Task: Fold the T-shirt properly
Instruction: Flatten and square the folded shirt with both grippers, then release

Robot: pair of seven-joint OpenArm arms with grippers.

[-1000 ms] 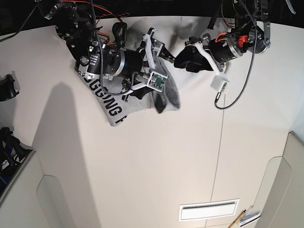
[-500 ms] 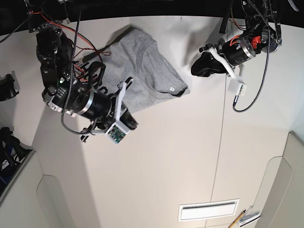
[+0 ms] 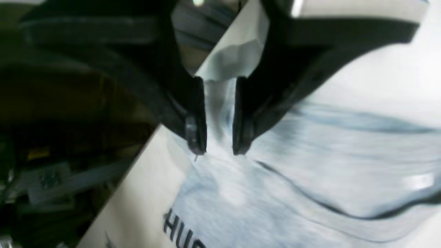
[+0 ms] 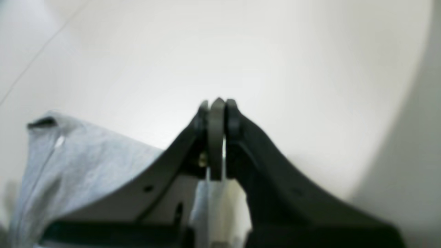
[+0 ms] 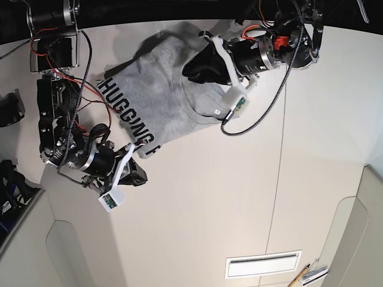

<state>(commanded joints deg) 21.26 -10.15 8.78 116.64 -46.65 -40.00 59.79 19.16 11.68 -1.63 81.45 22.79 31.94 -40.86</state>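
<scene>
The light grey T-shirt (image 5: 158, 98) lies rumpled at the far middle of the white table, with black "HUGGING" lettering (image 5: 122, 116) along its left edge. My left gripper (image 5: 190, 73) hovers over the shirt's upper right part. In the left wrist view its fingers (image 3: 196, 137) stand a narrow gap apart, tips (image 3: 218, 148) just over wrinkled grey cloth (image 3: 310, 172), with nothing clearly held. My right gripper (image 5: 142, 177) is off the shirt, by its lower corner. In the right wrist view it is shut (image 4: 217, 113) and empty, with the shirt (image 4: 69, 162) at lower left.
The table's far edge (image 5: 119, 27) runs just behind the shirt, with dark clutter beyond it (image 3: 51, 155). A black object (image 5: 9, 110) sits at the left edge. A white slot (image 5: 263, 264) and pens (image 5: 308, 274) lie near the front. A seam (image 5: 278, 173) crosses the table.
My left gripper has swung left from beside the shirt to over it. My right gripper has drawn back down and left. The shirt now shows its lettering along the left edge.
</scene>
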